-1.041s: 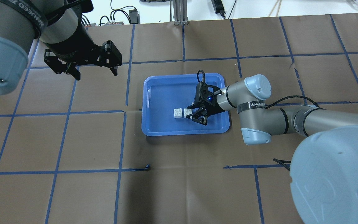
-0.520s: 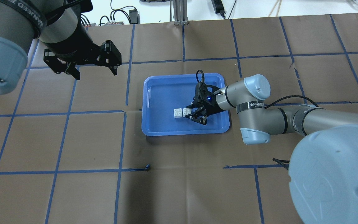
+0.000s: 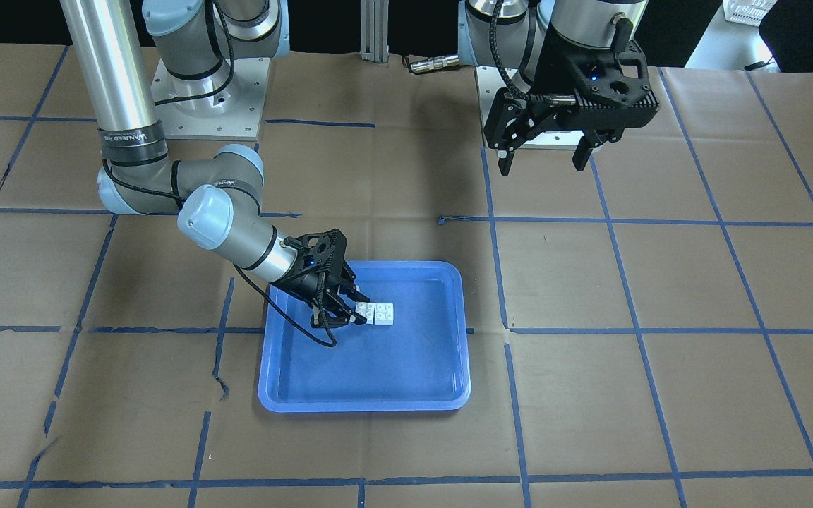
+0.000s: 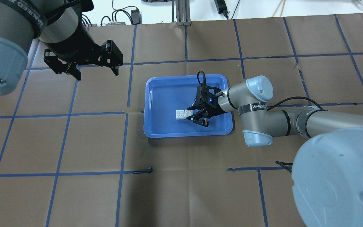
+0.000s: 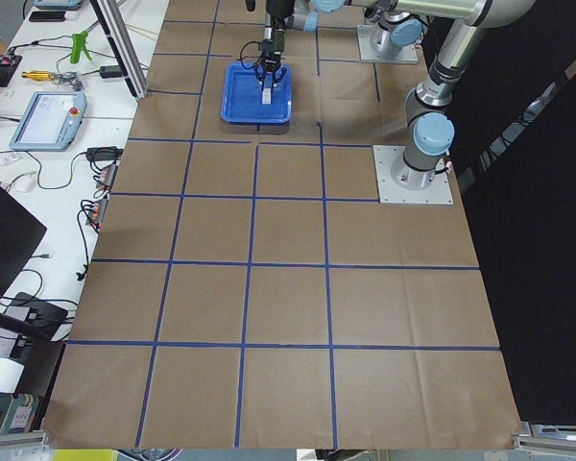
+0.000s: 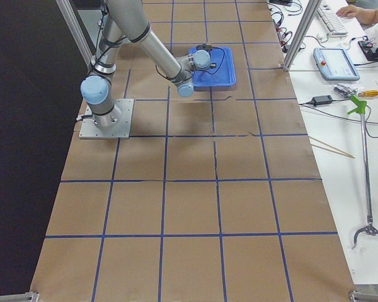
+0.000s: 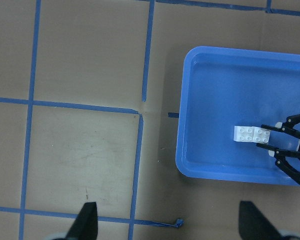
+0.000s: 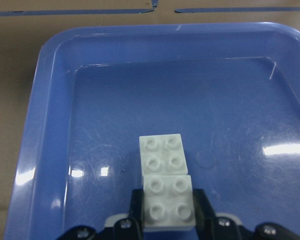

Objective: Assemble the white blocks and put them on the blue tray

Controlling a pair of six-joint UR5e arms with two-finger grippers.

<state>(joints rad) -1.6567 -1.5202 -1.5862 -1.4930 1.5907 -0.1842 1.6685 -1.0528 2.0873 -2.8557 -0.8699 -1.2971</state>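
Observation:
Two white blocks lie side by side, touching, studs up, on the floor of the blue tray (image 4: 156,82). My right gripper (image 4: 188,114) reaches low into the tray from the right and is shut on the nearer white block (image 4: 187,112). The other white block (image 4: 179,114) sits free on its far side. In the right wrist view the held block (image 8: 168,202) sits between my finger pads (image 8: 136,207), with the free block (image 8: 162,154) just beyond. My left gripper (image 4: 83,71) is open and empty, high over the table left of the tray.
The table is brown paper with a blue tape grid (image 4: 128,113). The tray (image 3: 360,406) holds only the two blocks. A loose bit of tape (image 4: 150,169) lies in front of the tray. The right arm's wrist (image 4: 258,126) hangs beside the tray's right edge.
My right gripper has slid a little to the left with its block, closing the small gap to the other block. The left arm has not moved.

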